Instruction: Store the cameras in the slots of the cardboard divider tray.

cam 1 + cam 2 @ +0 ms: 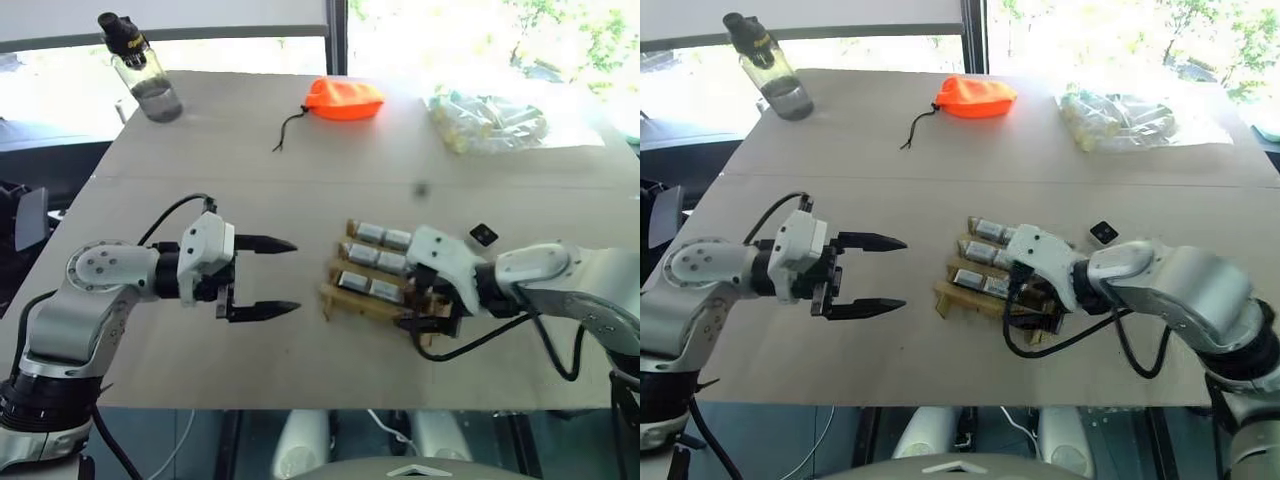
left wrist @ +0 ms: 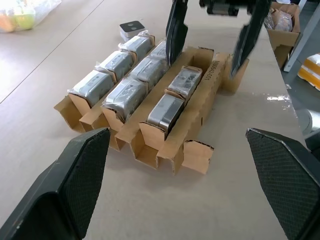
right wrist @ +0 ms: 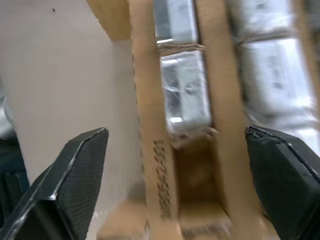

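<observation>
Cameras (image 2: 125, 95): most already in the tray (image 2: 200, 95), mid-table, between my two claws. Left wrist view shows three rows. Two far rows look full w/ wrapped blocks, though the back end of the middle row is partly hidden by my R finger. Near row has two in, and the slot at my R claw's end is empty; R wrist view confirms bare cardboard there. One loose camera (image 1: 484, 234), black face up, lies on the table just beside the tray's far corner, near my R arm.

R claw (image 2: 210, 45) is spread, pinching nothing, fingers straddling the near row's empty end: one over the middle row, one outside the wall. L claw (image 1: 262, 277) is spread wide too, empty, hovering level just off the tray's other end, not touching it.

Progress, my read: about eight of nine stored, one slot left. Remaining: grab the loose camera, drop it in that last slot.
</observation>
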Controlling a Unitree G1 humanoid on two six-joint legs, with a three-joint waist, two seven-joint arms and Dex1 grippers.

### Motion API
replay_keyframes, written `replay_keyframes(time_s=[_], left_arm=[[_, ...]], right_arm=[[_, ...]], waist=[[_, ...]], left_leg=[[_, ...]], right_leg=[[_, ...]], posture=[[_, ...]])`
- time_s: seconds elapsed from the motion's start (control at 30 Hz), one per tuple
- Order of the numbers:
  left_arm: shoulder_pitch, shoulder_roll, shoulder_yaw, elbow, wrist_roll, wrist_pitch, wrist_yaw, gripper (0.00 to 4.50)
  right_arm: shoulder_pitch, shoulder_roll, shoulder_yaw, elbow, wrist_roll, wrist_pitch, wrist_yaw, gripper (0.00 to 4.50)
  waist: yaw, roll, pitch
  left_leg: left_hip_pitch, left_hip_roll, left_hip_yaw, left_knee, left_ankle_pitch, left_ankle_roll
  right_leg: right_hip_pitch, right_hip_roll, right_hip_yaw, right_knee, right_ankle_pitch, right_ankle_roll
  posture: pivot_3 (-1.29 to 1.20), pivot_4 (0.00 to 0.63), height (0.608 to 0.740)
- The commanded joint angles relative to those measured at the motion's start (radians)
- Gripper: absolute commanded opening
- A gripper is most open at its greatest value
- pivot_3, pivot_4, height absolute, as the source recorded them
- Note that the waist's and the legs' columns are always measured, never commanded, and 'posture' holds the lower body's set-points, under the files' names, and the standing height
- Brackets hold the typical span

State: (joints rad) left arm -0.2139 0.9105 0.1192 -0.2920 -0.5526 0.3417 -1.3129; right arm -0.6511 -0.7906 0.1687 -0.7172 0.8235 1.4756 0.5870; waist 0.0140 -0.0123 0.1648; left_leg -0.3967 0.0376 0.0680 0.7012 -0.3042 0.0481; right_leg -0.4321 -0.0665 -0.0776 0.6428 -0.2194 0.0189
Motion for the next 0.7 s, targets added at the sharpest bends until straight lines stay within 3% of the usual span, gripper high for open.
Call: replay_keyframes(time_s=[0.03,0.2,0.37,0.5,0.7], left_arm=[[-0.020,-0.002,0.002,-0.003,-0.005,-0.016,-0.005,4.50],[-0.036,-0.012,-0.013,0.007,-0.001,-0.023,-0.004,4.50],[-0.046,-0.025,-0.025,0.006,0.000,-0.020,0.001,4.50],[-0.060,-0.032,-0.036,0.015,0.003,-0.026,-0.002,4.50],[-0.072,-0.041,-0.041,0.021,0.004,-0.037,-0.004,4.50]], right_arm=[[0.035,-0.035,-0.127,-0.007,0.042,-0.060,0.062,4.45],[0.150,-0.100,-0.276,0.130,-0.048,-0.241,0.093,4.45],[0.319,-0.096,-0.306,0.267,-0.223,-0.558,0.111,4.45],[0.407,-0.051,-0.275,0.433,-0.367,-0.805,0.108,4.45],[0.372,0.026,-0.209,0.657,-0.487,-0.970,0.121,4.45]], waist=[[-0.001,0.000,0.000],[0.000,0.000,0.000],[0.001,-0.001,-0.001],[0.000,-0.001,-0.001],[-0.003,-0.001,-0.001]], left_leg=[[0.000,0.000,0.000,0.000,0.000,0.000],[0.000,0.000,0.000,-0.001,0.000,0.000],[0.000,0.000,0.000,0.000,0.000,0.000],[0.001,0.000,0.002,0.000,0.000,0.000],[0.004,0.001,0.004,0.000,0.000,0.000]], right_leg=[[0.000,0.000,0.000,0.000,0.000,0.000],[0.000,0.001,0.000,0.000,0.000,0.000],[0.001,0.001,0.001,0.000,0.000,0.000],[0.000,0.002,0.003,0.000,0.000,0.001],[0.001,0.004,0.007,0.001,0.000,0.001]], posture=[[0.00,0.150,0.726],[0.00,0.150,0.726],[0.00,0.150,0.726],[0.00,0.150,0.726],[0.00,0.150,0.726]])
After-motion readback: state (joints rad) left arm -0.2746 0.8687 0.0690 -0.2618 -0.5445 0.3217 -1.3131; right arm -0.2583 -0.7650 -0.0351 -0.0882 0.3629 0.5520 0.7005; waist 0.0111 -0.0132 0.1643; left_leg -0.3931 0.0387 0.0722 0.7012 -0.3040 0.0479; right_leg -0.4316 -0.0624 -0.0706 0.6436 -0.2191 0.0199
